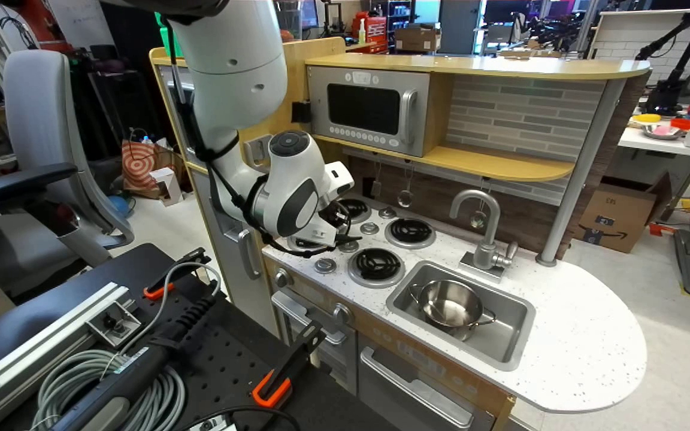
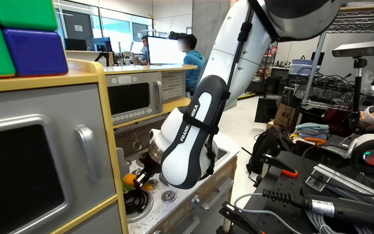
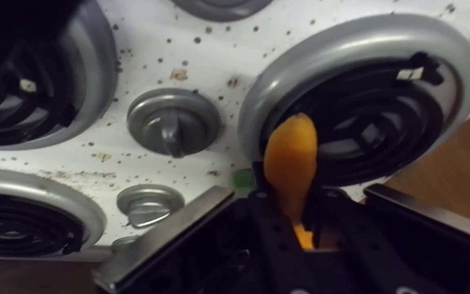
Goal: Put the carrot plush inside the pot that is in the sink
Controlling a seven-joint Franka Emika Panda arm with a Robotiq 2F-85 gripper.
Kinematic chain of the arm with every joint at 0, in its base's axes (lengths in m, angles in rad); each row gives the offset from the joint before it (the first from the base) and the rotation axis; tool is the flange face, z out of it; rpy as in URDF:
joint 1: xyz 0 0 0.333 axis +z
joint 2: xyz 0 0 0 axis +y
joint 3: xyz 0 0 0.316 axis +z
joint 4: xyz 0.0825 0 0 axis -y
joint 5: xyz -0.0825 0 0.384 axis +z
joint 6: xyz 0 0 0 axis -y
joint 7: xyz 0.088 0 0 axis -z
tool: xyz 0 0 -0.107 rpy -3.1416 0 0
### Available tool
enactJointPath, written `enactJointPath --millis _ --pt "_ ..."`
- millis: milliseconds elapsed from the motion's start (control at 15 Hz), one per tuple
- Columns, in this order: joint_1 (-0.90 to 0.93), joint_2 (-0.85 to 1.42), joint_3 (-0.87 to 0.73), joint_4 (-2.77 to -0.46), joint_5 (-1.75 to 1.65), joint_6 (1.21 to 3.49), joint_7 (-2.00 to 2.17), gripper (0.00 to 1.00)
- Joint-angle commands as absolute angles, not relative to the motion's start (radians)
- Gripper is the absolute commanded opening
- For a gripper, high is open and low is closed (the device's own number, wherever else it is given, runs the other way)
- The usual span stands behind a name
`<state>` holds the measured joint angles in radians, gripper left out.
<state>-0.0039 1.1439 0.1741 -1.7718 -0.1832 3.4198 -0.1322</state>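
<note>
The carrot plush (image 3: 291, 153) is orange and sits between the two black fingers of my gripper (image 3: 287, 185) in the wrist view, at the edge of a stove burner. A small green patch shows beside the left finger. In an exterior view the carrot plush (image 2: 130, 179) shows at the fingertips of the gripper (image 2: 139, 182), low over the stove; I cannot tell whether it touches the surface. In an exterior view the gripper (image 1: 345, 230) is over the stove and the carrot plush is hidden. The steel pot (image 1: 453, 302) stands in the grey sink (image 1: 516, 353).
Several black burners (image 1: 376, 266) and grey knobs (image 1: 325, 265) lie around the gripper. The faucet (image 1: 481, 227) rises behind the sink. The microwave (image 1: 369, 108) and shelf (image 1: 489, 160) overhang the back of the counter. A tall grey cabinet (image 2: 44, 146) stands beside the stove.
</note>
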Motion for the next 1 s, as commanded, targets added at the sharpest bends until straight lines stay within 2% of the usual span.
enactJointPath --millis 0,133,933 --pt "-0.063 1.073 0.170 -1.827 -0.147 3.503 -0.063 0.00" --pt "-0.088 1.050 0.147 -1.795 -0.113 3.461 -0.022 0.03" --pt "-0.118 1.041 -0.091 -1.771 0.218 3.287 0.191 0.03"
